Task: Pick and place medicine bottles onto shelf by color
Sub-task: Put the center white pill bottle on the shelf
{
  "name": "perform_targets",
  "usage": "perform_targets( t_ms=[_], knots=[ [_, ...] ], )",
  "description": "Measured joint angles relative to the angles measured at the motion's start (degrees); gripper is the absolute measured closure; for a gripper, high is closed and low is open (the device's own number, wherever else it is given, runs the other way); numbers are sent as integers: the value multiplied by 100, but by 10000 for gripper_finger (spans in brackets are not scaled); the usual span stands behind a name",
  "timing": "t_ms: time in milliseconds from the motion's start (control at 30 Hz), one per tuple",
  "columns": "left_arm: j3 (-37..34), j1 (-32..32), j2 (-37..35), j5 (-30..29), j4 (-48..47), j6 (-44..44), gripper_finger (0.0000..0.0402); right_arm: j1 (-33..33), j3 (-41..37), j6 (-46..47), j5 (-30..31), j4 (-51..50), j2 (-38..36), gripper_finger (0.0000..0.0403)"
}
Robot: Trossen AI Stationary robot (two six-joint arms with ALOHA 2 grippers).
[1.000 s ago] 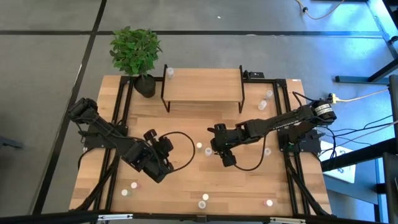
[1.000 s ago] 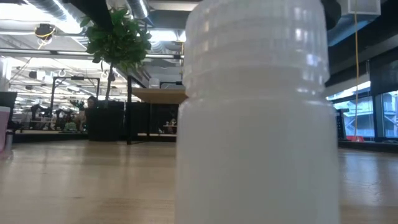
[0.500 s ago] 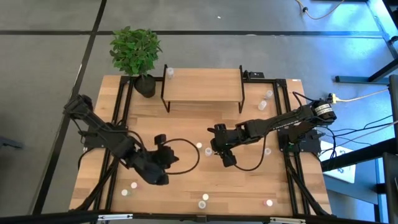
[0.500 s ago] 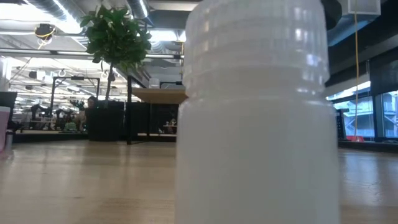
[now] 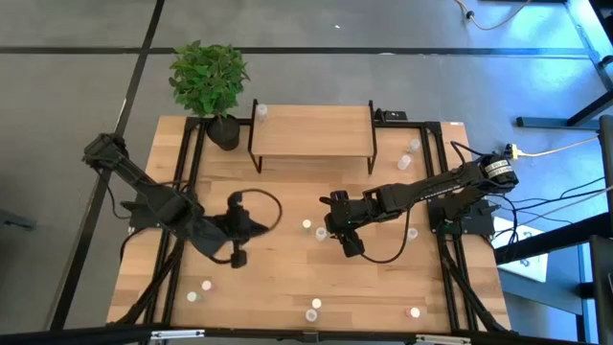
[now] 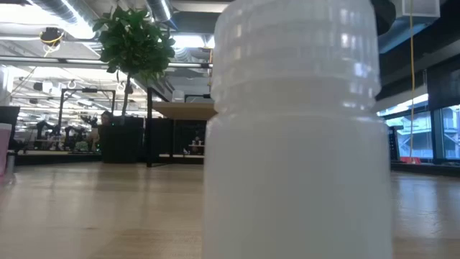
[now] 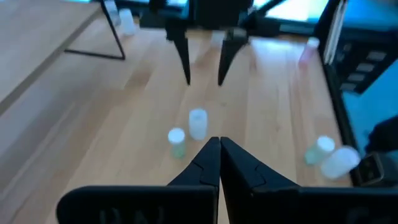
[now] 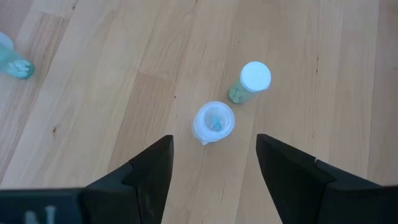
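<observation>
Medicine bottles scattered over the wooden table (image 5: 287, 177), one on the shelf (image 5: 311, 131) top. The shelf, a light-wood board on a thin black frame, stands at the table's far edge, centre. One bottle (image 5: 261, 112) sits at the shelf's far-left corner; two more (image 5: 409, 153) lie right of the shelf near the table's black rail.

Mid-table: two bottles close together, a white-capped one (image 8: 249, 81) showing greenish contents and an uncapped or clear-topped one (image 8: 213, 123) seen from above with blue-green inside. The right gripper (image 5: 337, 222) hovers right over this pair, fingers (image 8: 147, 175) spread wide, holding nothing. In the right wrist view the clear-topped bottle sits between the two fingers, not touched. Another bottle (image 8: 13, 63) stands upright well apart from these.

Left gripper (image 5: 237, 255) is over the near-left part of the table, pointing toward the centre, fingers (image 7: 205, 163) pressed together, nothing between them. Its wrist view looks across at the same bottle pair (image 7: 188, 129) and the right gripper's open fingers beyond.

Near edge: two bottles at left (image 5: 197, 290), two at centre (image 5: 313, 309), one white-capped with pink contents at right (image 5: 414, 311). One more (image 5: 412, 233) on the near side of the right arm.

Potted plant (image 5: 210, 84) at the far-left corner. In the low view a white bottle (image 6: 296, 129) fills most of the frame.
</observation>
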Motion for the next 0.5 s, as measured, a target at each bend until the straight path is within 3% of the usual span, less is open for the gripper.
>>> perform_targets(
  t_ms=[500],
  knots=[
    [-280, -18, -96, 1, 66, 454, 401, 1, -2, -9, 0, 2, 0, 170]
  ],
)
